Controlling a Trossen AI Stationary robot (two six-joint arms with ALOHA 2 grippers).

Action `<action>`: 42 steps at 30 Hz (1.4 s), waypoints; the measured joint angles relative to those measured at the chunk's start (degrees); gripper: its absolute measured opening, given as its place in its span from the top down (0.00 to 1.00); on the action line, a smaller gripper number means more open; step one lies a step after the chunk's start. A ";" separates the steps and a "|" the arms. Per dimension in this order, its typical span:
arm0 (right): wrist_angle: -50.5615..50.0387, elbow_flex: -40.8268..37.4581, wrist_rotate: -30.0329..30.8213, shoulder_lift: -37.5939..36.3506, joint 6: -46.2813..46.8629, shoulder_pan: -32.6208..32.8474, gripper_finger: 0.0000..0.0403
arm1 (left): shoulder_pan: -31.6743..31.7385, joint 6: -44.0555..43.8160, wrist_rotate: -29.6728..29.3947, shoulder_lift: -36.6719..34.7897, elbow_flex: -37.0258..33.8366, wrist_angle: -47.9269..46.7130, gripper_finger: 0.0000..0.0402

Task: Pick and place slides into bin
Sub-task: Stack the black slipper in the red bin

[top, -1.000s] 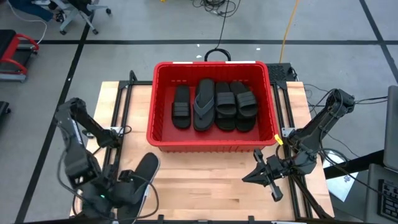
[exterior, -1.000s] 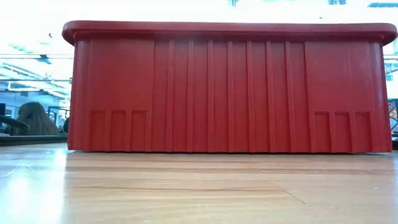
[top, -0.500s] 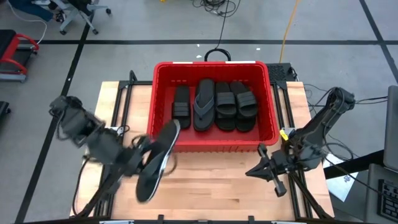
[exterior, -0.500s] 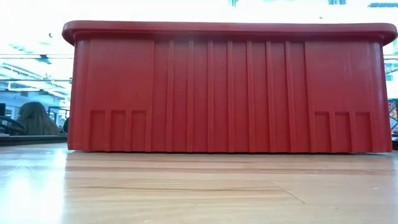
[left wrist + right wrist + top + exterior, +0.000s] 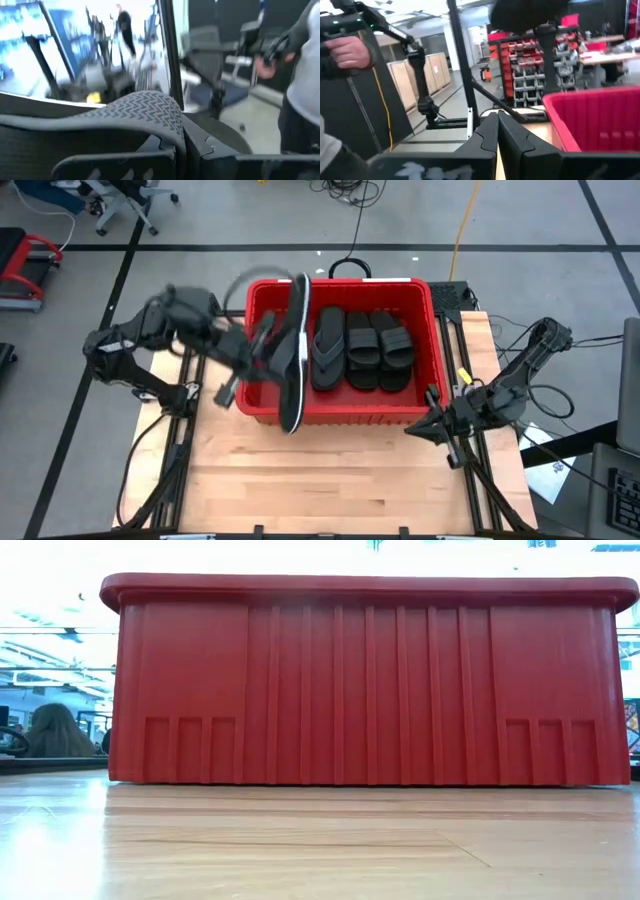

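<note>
Over the bin's [image 5: 430, 330] left wall, the left gripper [image 5: 262, 345] clamps a flip-flop [image 5: 295, 355], long axis running front to back, heel overhanging the counter [image 5: 330, 475]; right gripper [image 5: 425, 425] waits, closed.

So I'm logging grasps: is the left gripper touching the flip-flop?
Touching. In the left wrist view the left gripper is clamped on the flip-flop; the high view shows it carried above the bin.
</note>
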 joint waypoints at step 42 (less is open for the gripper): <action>-12.28 -11.08 9.27 -20.82 0.74 5.20 1.00 | 31.51 -7.16 9.91 26.58 -0.04 -33.61 1.00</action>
